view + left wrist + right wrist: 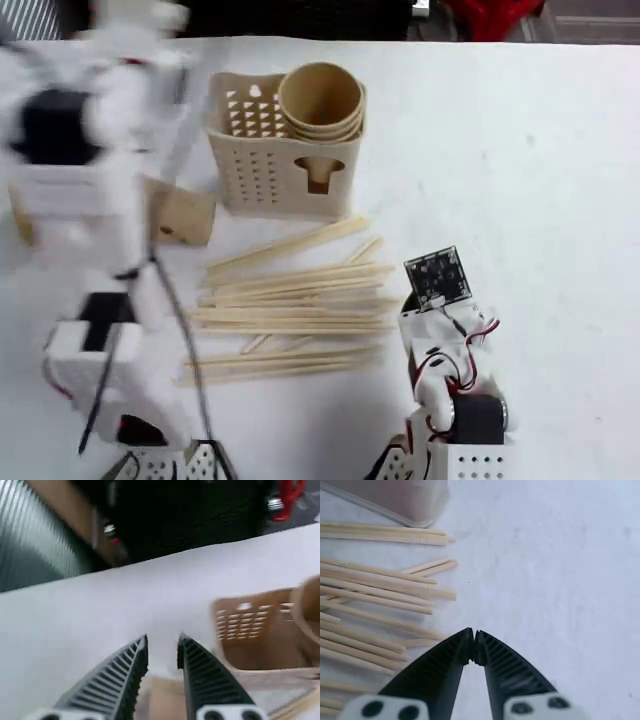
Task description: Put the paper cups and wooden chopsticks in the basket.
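the beige perforated plastic basket (pixel 265 175) is sitting on the white counter (pixel 520 150) towards the far side, w/ a nested stack of tan paper cups (pixel 322 100) standing upright inside it at one end

the pale wooden chopsticks (pixel 290 310) are lying loose in a messy pile on the counter just in front of the basket, mostly running crosswise, a few angled, and sitting between the two arms

left claw (pixel 162 639) is hanging above the counter off to the side of the basket, fingers spread a bit w/ a narrow gap and nothing in between. There's a flat tan thing (pixel 180 215) lying right under it next to the basket, can't tell what it is tbh

right claw (pixel 473 645) is hovering low over the counter right beside the ends of the chopsticks, tips pressed together and touching, not pinching anything. From the high view the right arm (pixel 445 340) is sitting at the near edge, just beside the pile
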You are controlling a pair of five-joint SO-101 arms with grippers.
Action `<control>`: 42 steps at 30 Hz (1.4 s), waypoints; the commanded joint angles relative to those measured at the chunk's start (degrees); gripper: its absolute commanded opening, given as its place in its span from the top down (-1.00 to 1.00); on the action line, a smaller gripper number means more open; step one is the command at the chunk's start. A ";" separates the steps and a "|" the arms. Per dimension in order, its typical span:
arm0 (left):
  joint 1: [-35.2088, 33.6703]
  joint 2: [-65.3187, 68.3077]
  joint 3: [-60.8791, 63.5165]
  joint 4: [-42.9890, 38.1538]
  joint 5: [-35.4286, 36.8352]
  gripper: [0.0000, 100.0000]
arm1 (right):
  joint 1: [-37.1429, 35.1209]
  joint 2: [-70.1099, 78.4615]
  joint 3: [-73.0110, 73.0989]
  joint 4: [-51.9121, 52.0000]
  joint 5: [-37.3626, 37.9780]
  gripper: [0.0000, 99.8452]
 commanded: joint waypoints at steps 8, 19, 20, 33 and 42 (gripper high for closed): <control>-34.24 -2.33 27.60 -7.56 -3.87 0.57 | 0.66 -0.40 -0.18 0.22 0.00 0.97; -39.96 -2.15 53.71 -29.71 -3.52 0.56 | 0.66 -0.48 0.62 0.04 0.09 0.97; -39.69 -2.15 54.77 -30.77 -3.25 0.56 | 0.66 -0.48 0.62 -0.04 0.09 0.97; -34.86 16.92 40.97 -29.71 4.48 0.56 | 0.66 -0.48 0.62 -0.04 0.18 0.97; -29.32 29.41 22.42 -18.11 5.01 0.56 | 0.66 -0.48 0.70 -0.13 0.26 0.97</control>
